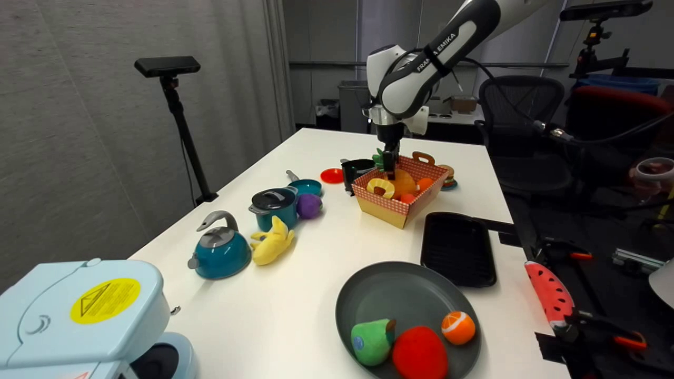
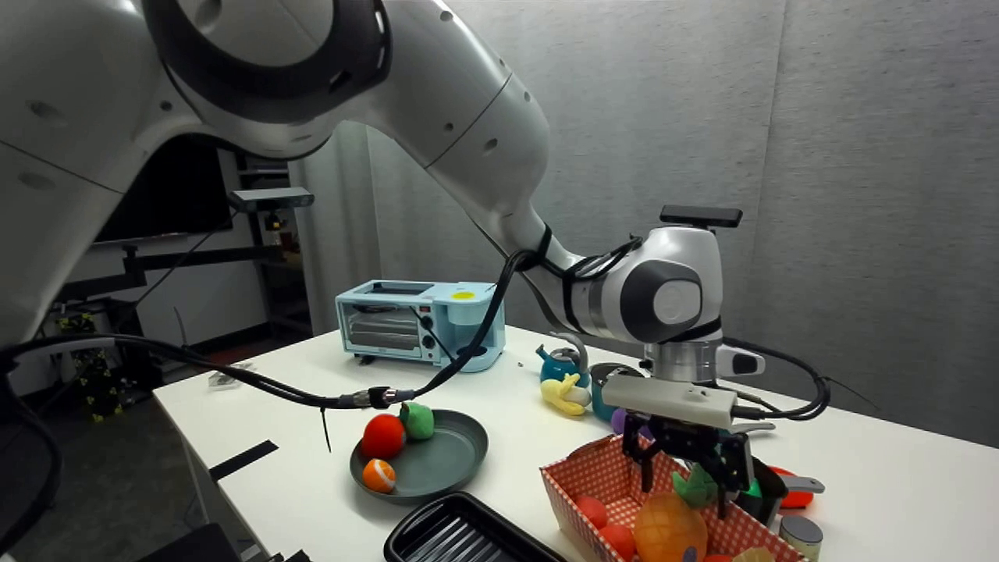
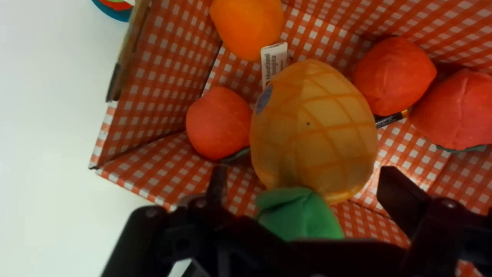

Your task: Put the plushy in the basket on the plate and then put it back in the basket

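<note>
The basket [image 1: 387, 211] has tan outer walls, red-checked lining and wooden handles. It holds a large orange pineapple plushy [image 3: 315, 130] with green leaves [image 3: 301, 217], a plain orange toy [image 3: 249, 29] and several red-orange toys. My gripper [image 3: 303, 177] is open and low inside the basket; its fingers stand on either side of the leaves, with gaps. In both exterior views the gripper [image 1: 389, 171] [image 2: 684, 492] is over the pineapple's leaf end. The plate [image 1: 392, 289] bears a small round orange plushy [image 1: 458, 328] with white stripes, a red toy [image 1: 420, 353] and a green toy [image 1: 371, 341].
A black tray [image 1: 458, 250] lies between basket and plate. A black pot [image 1: 357, 171] and a can [image 2: 801, 535] stand close beside the basket. A toy burger [image 1: 447, 178] is by its handle. Blue pot [image 1: 276, 208], kettle [image 1: 218, 255] and light-blue oven [image 1: 89, 316] stand along one side.
</note>
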Motion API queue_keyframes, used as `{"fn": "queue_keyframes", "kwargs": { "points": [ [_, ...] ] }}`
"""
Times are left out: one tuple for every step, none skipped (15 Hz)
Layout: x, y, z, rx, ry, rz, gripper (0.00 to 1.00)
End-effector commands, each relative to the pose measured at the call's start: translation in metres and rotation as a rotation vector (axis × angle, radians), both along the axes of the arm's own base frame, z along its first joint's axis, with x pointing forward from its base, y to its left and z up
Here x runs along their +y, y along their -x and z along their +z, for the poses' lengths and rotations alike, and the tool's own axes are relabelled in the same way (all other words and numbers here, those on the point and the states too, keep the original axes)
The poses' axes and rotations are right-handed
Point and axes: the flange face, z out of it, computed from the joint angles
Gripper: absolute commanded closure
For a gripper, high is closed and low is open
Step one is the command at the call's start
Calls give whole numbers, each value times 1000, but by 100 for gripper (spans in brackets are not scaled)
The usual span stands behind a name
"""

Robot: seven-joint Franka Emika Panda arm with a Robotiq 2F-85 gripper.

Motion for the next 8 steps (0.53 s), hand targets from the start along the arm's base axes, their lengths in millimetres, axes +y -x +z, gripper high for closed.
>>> {"fn": "queue_keyframes", "kwargs": {
  "points": [
    [-4,-11,-10,-5,35,-20,21],
    [-5,-12,-11,-5,36,-30,27],
    [-6,-12,-11,-7,39,-41,28],
    [-8,-13,-11,-11,41,-51,34],
    [-9,-15,-9,-15,44,-61,41],
    [-10,-16,-6,-21,45,-70,50],
    [-10,-17,-1,-27,45,-82,56],
    [-11,-18,3,-33,43,-90,63]
  ]
}}
